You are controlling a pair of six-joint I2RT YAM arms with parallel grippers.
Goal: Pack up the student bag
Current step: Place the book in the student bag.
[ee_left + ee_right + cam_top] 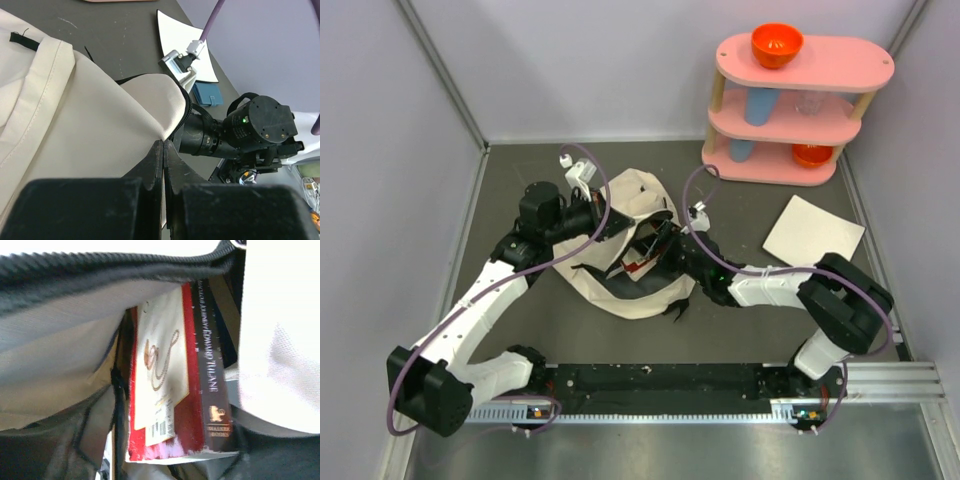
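Observation:
The student bag [640, 192], cream canvas with black trim, lies in the middle of the table with its mouth facing right. My left gripper [618, 224] is shut on the cream edge of the bag [75, 125] at its opening, the fingertips [159, 150] pinching the fabric. My right gripper [665, 250] reaches into the bag's mouth. In the right wrist view a red and cream paperback book [170, 390] with a dark spine stands inside the bag [60, 340]. My right gripper [175, 462] holds the book, its fingers only dark blurs at the bottom corners, one on each side of it.
A pink three-tier shelf [800, 100] stands at the back right with an orange bowl [777, 45] on top and cups below. A white sheet [812, 232] lies right of the bag. A small blue item [207, 93] lies beside the sheet.

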